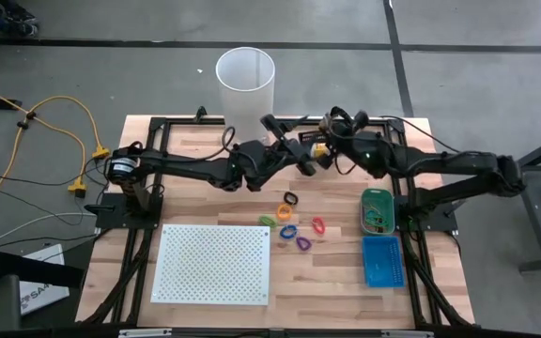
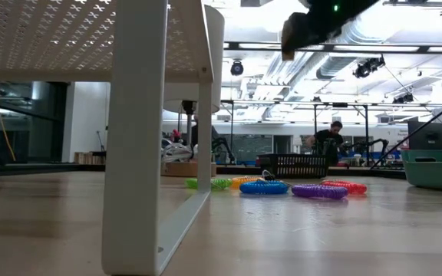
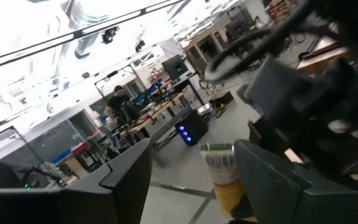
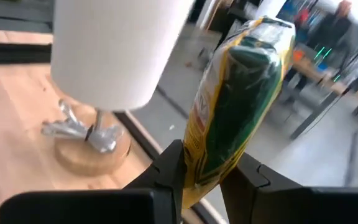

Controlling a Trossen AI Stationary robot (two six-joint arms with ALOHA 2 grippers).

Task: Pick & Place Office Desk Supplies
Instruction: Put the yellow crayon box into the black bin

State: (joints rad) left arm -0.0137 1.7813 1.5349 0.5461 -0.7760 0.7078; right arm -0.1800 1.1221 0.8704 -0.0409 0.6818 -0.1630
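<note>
Right wrist view shows the glossy yellow-orange packet (image 4: 238, 102) with its dark green panel clamped upright between the right gripper (image 4: 205, 171) fingers; the high view places this grip above the far table (image 1: 341, 291) edge, near the tall white cylinder (image 1: 245, 80). Left wrist view shows the left gripper (image 3: 191, 168) spread apart, framing the packet without contact. Low view reveals the ribbed, coiled texture of the coloured loops (image 2: 282, 186) lying mid-table.

Packet (image 4: 238, 99) between right gripper (image 1: 321, 150) jaws, raised above table (image 1: 336, 291). Left gripper (image 1: 301, 156) just beside, jaws spread toward packet. Cylinder (image 1: 245, 83) behind both. Loops (image 1: 294, 225) on table, below and before jaws.
</note>
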